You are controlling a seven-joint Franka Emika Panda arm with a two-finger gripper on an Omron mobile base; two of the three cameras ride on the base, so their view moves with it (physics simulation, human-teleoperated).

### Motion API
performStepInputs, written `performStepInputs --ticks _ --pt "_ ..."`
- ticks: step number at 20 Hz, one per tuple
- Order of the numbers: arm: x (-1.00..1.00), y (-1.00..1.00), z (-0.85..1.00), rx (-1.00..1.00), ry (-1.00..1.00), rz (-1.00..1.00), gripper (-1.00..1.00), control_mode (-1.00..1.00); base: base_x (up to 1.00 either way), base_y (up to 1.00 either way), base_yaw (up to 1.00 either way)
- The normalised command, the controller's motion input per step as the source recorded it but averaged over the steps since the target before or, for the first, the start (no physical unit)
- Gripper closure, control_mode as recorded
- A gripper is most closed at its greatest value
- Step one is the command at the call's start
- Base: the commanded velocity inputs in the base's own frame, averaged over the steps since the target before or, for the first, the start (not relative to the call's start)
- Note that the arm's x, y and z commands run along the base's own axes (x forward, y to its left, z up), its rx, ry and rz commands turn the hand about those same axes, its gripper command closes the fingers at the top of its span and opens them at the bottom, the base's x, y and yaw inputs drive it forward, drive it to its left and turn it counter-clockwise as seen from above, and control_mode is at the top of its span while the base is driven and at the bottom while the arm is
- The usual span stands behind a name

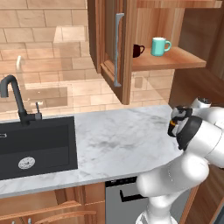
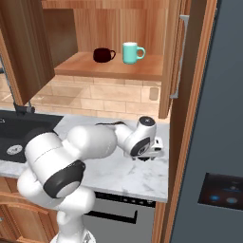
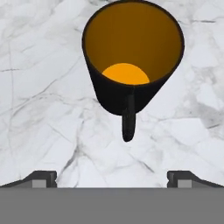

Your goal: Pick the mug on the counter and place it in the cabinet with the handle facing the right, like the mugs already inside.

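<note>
The gripper [image 3: 112,177] hangs above the marble counter [image 3: 39,109] with its two dark fingertips [image 3: 41,177] spread wide and nothing between them. Just ahead of the tips, centred in the gap, stands the black mug [image 3: 131,94], upright on the counter, its yellow-orange inside open to the hand and its loop handle pointing back toward the gripper.

This looks like the approach before the pick: the mug is not yet touched. The next move probably calls for lowering the hand so the fingers straddle the rim or wall, clear of the handle, then shutting on it.

The hand view gives the mug's handle direction, which the base views do not. The right base view shows the gripper [image 2: 151,151] low over the counter, and above it the open wooden cabinet [image 2: 114,66], where a dark mug [image 2: 102,54] and a teal mug [image 2: 130,52] sit on the shelf with handles to the right.
</note>
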Motion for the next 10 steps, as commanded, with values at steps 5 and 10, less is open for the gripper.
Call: performStepInputs --ticks 5,10 --pt "0.17 -0.05 -0.09 0.0 -0.05 -0.02 -1.0 -1.0 0.0 0.0 0.0" --pt "0.25 -0.01 -0.03 0.0 -0.07 0.0 -1.0 -1.0 0.0 0.0 0.0"
